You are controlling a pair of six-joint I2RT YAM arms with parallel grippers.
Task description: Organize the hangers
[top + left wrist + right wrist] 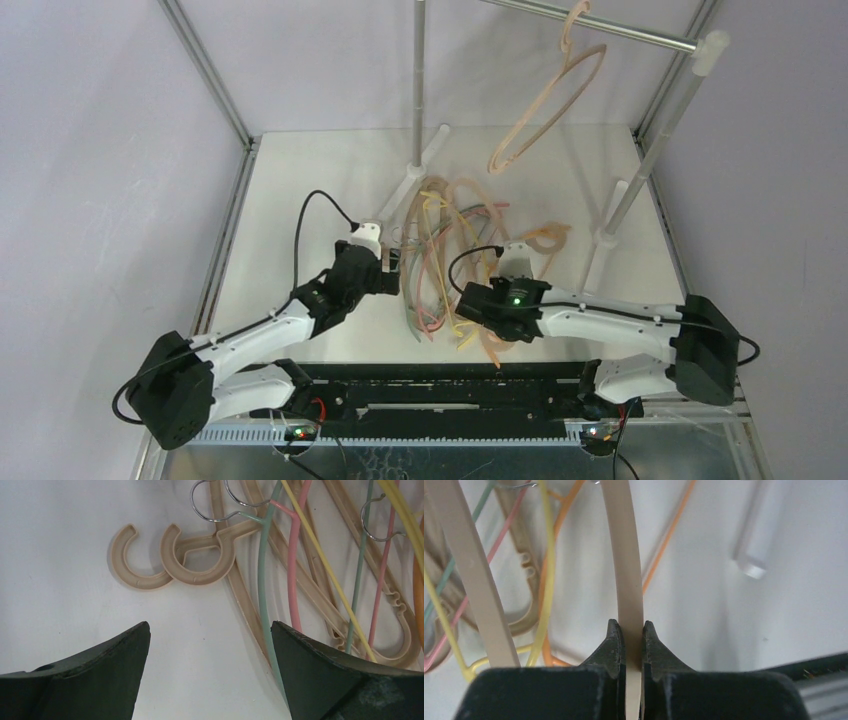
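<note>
Hangers [450,250] litter white table [300,200] (lavender walls [100,150] around).

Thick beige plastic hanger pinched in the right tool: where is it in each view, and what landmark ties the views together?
Top external: the thick beige plastic hanger pokes out under the right arm, lower centre.
Left wrist: cannot tell it from other beige hangers.
Right wrist: centre, rising from the shut right tool.
Shared landmark: the thin yellow hanger.

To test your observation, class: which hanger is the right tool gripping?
The beige hanger whose flat bar is clamped in the right tool; the thin orange hanger and yellow hanger beside it are free.
</note>
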